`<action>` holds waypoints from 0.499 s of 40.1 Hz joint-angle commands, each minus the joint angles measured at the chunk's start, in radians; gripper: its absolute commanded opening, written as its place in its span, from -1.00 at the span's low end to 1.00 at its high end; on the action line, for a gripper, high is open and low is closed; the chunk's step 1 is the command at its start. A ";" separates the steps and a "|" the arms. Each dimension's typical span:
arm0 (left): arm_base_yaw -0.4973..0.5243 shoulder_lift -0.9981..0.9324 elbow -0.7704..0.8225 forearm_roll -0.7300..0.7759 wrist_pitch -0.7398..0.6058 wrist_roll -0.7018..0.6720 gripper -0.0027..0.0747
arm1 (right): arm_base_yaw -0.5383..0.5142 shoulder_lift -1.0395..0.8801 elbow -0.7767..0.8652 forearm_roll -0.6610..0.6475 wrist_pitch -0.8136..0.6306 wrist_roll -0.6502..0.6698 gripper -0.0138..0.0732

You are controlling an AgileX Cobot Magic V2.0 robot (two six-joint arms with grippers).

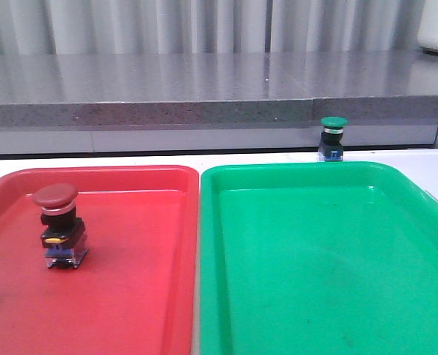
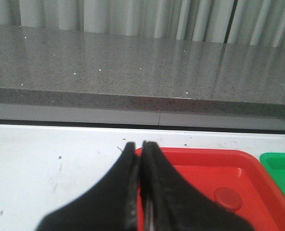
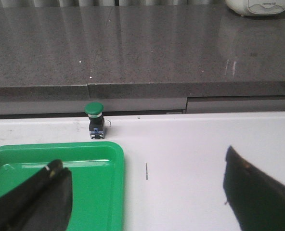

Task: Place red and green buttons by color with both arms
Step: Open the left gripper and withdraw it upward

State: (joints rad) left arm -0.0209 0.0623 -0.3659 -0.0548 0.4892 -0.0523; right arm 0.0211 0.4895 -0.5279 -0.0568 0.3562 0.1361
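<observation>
The red push-button switch (image 1: 58,224) stands upright inside the red tray (image 1: 141,296), toward the tray's far left part, well in from the bench's left edge. The green push-button switch (image 1: 332,138) stands upright on the white bench top (image 3: 205,149), outside the green tray (image 1: 315,281), just behind that tray's far rim, toward the bench's rear edge. The green tray holds nothing; the two trays lie side by side, rims touching or nearly so. The left gripper (image 2: 141,159) is closed, fingers pressed together on nothing, high above the bench, short of the red tray's far left corner. The right gripper (image 3: 147,192) is spread wide and empty, high above the bench, short of the green tray's far right corner.
</observation>
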 commanded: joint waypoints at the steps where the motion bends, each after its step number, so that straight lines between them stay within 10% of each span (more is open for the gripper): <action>1: 0.000 0.011 -0.026 -0.009 -0.087 -0.009 -0.98 | -0.006 0.139 -0.062 -0.011 -0.150 -0.009 0.81; 20: 0.000 0.011 -0.026 -0.009 -0.087 -0.009 -0.98 | 0.036 0.895 -0.492 -0.011 -0.166 -0.009 0.81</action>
State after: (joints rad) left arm -0.0209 0.0623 -0.3659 -0.0548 0.4892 -0.0523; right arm 0.0355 1.3120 -0.9211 -0.0587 0.2376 0.1361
